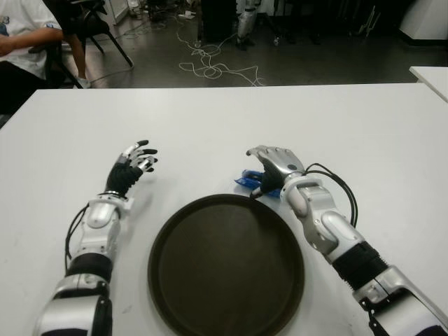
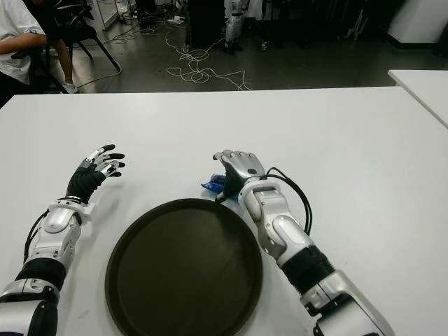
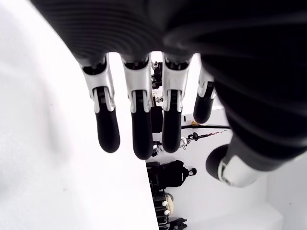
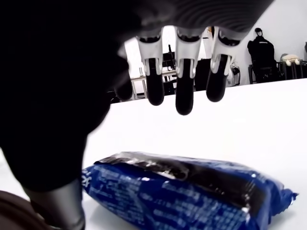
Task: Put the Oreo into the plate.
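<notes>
My right hand (image 1: pixel 274 168) hovers over the Oreo (image 4: pixel 187 194), a blue packet lying flat on the desk (image 1: pixel 231 119) just beyond the plate's (image 1: pixel 227 266) far rim. My fingers (image 4: pixel 184 96) are spread above the packet and hold nothing. To grip well, I should lower until thumb and fingers straddle the packet's narrow width, then close gently on its middle so the wrapper doesn't slip. My left hand (image 1: pixel 133 168) shows open, left of the plate.
</notes>
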